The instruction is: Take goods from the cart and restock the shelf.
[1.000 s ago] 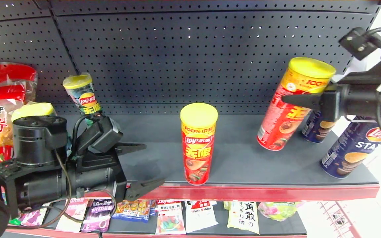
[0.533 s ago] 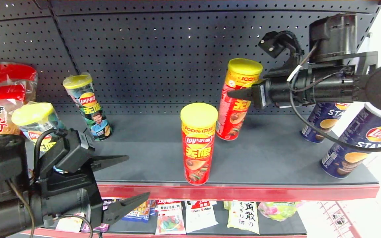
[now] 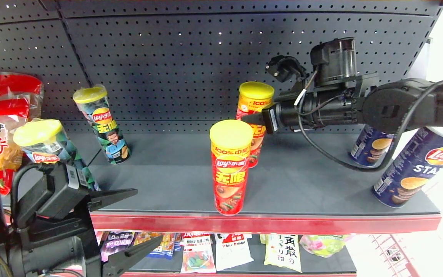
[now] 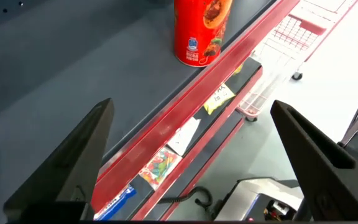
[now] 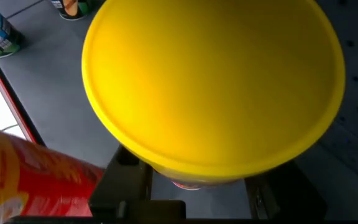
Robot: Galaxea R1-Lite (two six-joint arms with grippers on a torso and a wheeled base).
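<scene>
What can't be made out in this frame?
- Head view: the front red can hides part of the held red can's base; shelf contact unclear.
- Right wrist view: the yellow lid covers the can's body and the right gripper's grip.
- Head view: right arm hides the rear blue can's top.

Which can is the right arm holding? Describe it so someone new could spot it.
On the dark shelf with the red front lip, near the middle, two red cans with yellow lids stand one behind the other. It is the rear can, nearer the pegboard. Unlike the front can, it has the right end effector closed on its upper part.
</scene>
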